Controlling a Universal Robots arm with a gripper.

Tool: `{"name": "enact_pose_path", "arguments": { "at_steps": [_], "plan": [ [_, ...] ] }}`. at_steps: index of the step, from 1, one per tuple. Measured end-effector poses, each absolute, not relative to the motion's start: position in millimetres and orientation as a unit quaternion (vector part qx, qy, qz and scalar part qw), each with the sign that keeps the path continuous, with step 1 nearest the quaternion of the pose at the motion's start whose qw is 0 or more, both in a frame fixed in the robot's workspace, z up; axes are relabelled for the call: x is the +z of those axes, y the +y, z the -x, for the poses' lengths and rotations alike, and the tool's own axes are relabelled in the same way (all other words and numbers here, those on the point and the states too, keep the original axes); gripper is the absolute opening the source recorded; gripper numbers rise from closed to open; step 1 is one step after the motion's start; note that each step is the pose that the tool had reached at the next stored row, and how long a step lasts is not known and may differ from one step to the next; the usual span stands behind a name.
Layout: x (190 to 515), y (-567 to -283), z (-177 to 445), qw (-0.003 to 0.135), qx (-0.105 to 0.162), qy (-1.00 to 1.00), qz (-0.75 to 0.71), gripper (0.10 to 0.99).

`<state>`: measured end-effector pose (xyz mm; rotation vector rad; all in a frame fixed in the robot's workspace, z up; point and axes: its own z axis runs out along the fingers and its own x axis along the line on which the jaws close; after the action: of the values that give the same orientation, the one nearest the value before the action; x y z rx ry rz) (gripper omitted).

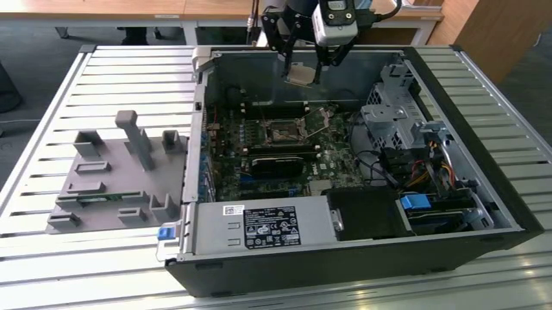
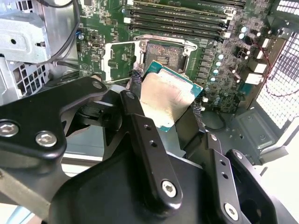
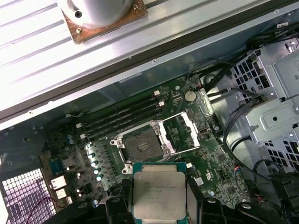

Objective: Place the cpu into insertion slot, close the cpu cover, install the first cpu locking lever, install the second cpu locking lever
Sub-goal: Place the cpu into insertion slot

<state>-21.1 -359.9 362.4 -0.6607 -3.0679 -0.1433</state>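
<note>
The computer case (image 1: 345, 271) lay open on the worktop (image 1: 52, 84). A fixture block (image 1: 103, 187) rested on the worktop beside the case, toward the exterior view's left. The motherboard (image 1: 332, 165) lay inside the case. The insertion slot (image 1: 282, 132) sat near the board's middle, with the cpu cover (image 3: 191, 127) swung open just beside it. The cpu (image 1: 300, 74) was clamped in the gripper (image 1: 302, 71) above the board, apart from the slot. The power supply (image 1: 258, 227) occupied the case's near side. The drive cage (image 1: 392, 123) sat toward the exterior view's right.
</note>
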Motion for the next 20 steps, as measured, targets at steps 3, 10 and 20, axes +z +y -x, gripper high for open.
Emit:
{"name": "enact_pose_path", "arguments": {
  "at_steps": [3, 10, 20],
  "plan": [
    [362.4, -359.9, 21.1, 0.000, -0.046, -0.974, 0.220, 0.541],
    [362.4, -359.9, 21.1, -0.001, -0.046, -0.969, 0.241, 0.541],
    [362.3, -359.9, 21.1, -0.003, -0.046, -0.962, 0.268, 0.541]
  ]
}}
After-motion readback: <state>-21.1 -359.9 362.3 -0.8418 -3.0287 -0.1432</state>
